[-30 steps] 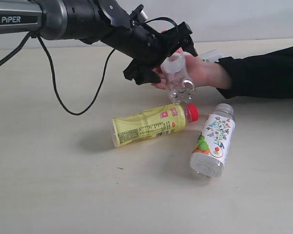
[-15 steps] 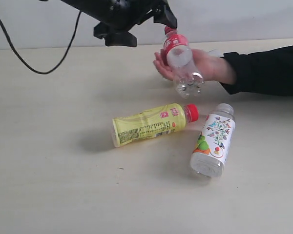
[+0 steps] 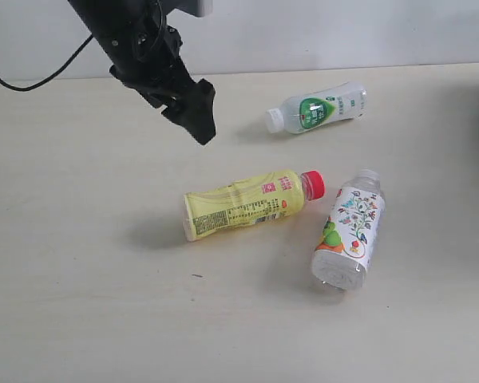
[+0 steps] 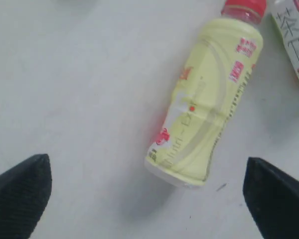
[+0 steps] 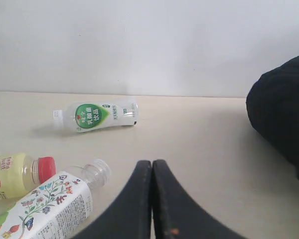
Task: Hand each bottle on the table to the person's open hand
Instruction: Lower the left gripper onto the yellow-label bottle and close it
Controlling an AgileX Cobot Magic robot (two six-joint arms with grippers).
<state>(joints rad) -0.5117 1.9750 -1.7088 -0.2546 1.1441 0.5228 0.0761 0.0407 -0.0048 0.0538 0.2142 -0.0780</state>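
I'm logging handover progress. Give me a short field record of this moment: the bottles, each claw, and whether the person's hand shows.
bottles on table: three, all lying down
yellow bottle: red cap, mid-table
floral bottle: beside the yellow bottle's cap end
green-label bottle: farther back, apart from the others
left claw: open, empty, raised over the table
right claw: shut, empty
person's hand: not in view; only a black sleeve shows
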